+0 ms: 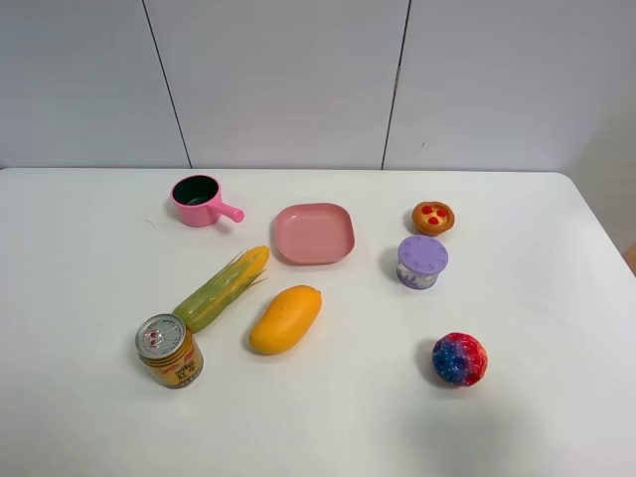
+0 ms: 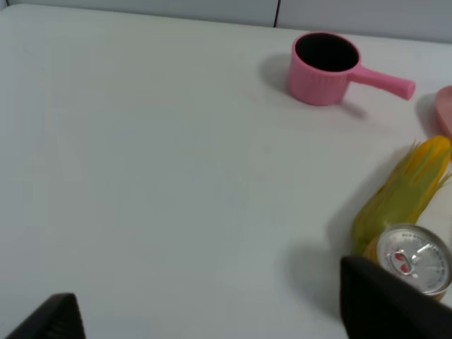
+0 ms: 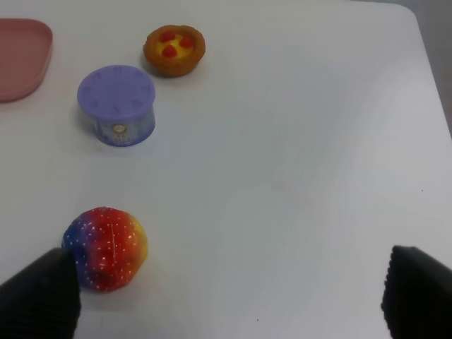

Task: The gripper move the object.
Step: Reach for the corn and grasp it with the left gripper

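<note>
White tabletop (image 1: 89, 248) fills our view. We see the long toy corn cob (image 1: 221, 288), yellow tip, green husk, just beside a gold tin can (image 1: 169, 350), near an orange-yellow mango (image 1: 285, 318). Our left black claw (image 2: 219, 311) and right black claw (image 3: 229, 293) are spread wide.

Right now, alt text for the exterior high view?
A toy corn cob lies diagonally on a white table, husk end by a drink can, with an orange-yellow mango beside it. Farther back: pink saucepan, pink plate, fruit tart. A purple lidded tub and a red-blue ball sit on the right.
</note>
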Motion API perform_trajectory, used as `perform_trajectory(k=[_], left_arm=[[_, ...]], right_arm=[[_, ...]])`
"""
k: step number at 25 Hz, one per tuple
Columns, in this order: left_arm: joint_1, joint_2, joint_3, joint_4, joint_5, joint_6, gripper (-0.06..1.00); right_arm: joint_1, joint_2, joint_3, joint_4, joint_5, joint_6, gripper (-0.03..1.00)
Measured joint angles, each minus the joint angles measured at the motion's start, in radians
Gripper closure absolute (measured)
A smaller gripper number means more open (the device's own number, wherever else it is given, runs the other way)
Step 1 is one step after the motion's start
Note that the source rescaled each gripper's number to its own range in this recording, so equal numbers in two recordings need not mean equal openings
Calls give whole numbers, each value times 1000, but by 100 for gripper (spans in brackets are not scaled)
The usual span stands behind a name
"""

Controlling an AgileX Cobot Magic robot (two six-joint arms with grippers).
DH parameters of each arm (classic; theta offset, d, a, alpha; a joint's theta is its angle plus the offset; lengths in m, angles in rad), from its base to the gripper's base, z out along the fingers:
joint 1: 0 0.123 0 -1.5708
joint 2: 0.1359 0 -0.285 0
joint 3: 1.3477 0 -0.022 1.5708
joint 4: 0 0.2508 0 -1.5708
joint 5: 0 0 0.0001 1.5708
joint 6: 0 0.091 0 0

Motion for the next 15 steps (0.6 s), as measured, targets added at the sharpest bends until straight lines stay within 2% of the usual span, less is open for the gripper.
perform_trajectory(k=[4, 8, 12, 15], left_arm=[[0, 176, -81, -50, 10, 91, 19], [0, 477, -199, -146, 18, 218, 19], [0, 803, -344, -235, 56, 421, 19], [0, 1019, -460, -259, 71, 569, 19]], right_arm=[[0, 0, 0, 0, 0, 0, -3], [0, 0, 0, 0, 0, 0, -3], [0, 0, 0, 0, 0, 0, -3], [0, 0, 0, 0, 0, 0, -3]])
